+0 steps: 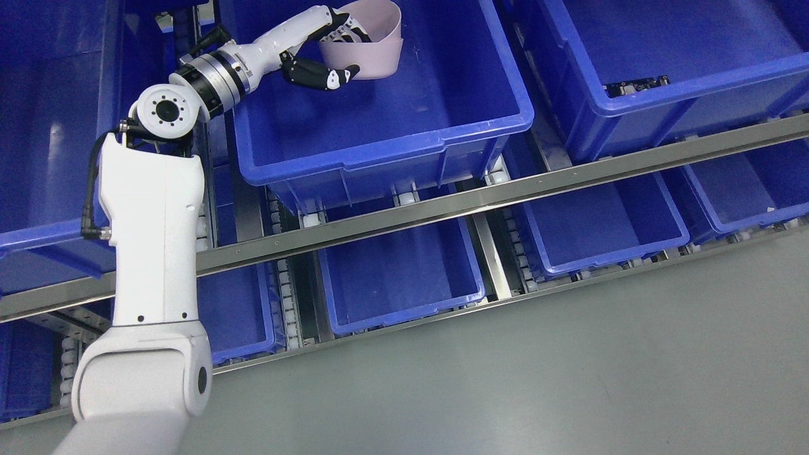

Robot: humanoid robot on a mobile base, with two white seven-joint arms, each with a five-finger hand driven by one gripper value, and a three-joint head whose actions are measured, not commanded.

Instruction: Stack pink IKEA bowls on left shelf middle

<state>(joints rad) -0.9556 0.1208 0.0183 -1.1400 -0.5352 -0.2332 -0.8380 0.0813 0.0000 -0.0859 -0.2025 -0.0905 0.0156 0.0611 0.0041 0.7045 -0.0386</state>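
Head view shows a shelf rack with blue bins on 2 levels, divided by a metal rail [480, 199] that runs across the scene from lower left to upper right. Grey floor [537, 379] fills the near right.

On the upper level, the middle blue bin [404, 136] is the biggest thing the work concerns; another large bin [682, 57] sits to its right with a small dark strip [635, 85] on its rim.

Next in size, the left arm [155, 253] rises from the near left and bends at its elbow joint toward the middle bin. No right arm shows.

At the far end of that bin are the pink bowls [373, 47]. They look like 2 nested, 1 rim above the other, though the split is hard to confirm.

Smallest, the left hand [328, 54] grips the bowls: fingers hooked over the rim into the inside, thumb pressed on the outer wall.

Judging from this, the step in hand is seating or stacking the bowl in the bin. Whether it rests on the bin floor cannot be told. The next move likely calls for lowering the bowl if it is not yet down, loosening the fingers without tipping the bowl, then lifting the hand clear of the rim.
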